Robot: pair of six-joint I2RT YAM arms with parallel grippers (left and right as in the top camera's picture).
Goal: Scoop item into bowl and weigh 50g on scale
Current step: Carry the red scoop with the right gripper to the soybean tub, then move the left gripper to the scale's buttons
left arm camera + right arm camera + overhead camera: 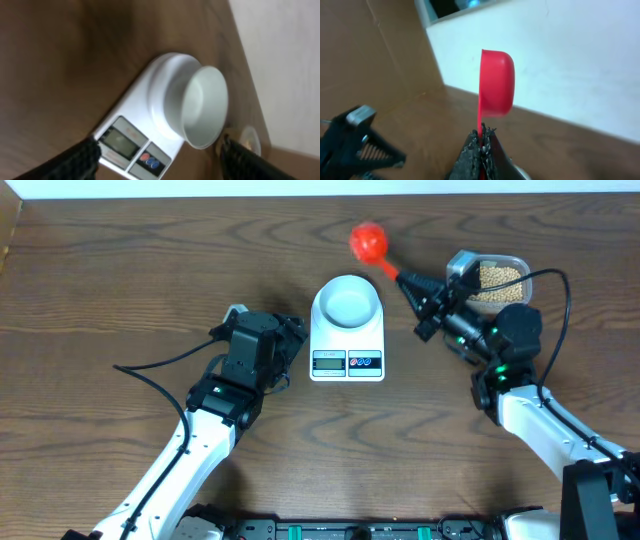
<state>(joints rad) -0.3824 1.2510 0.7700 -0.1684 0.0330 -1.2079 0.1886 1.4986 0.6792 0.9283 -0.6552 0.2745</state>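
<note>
L gripper [160, 150] hangs w/ fingers spread just left of the scale [347, 345] at the table's [120, 280] middle, holding nothing. The bowl [347, 302] stands empty on the scale's far half. R gripper [481, 142] pinches the scoop [368, 242] by its handle, no beans showing in it, beyond the bowl twd the far edge; the beans [497, 280] lie in the tub [528, 275] near the far-right corner. Looks like pre-scoop stage: next, R needs to swing the scoop over to the tub, tilt & dig for a load w/o shoving the tub.

No legible text, scale [347, 340] display [329, 361] too blurred to read
</note>
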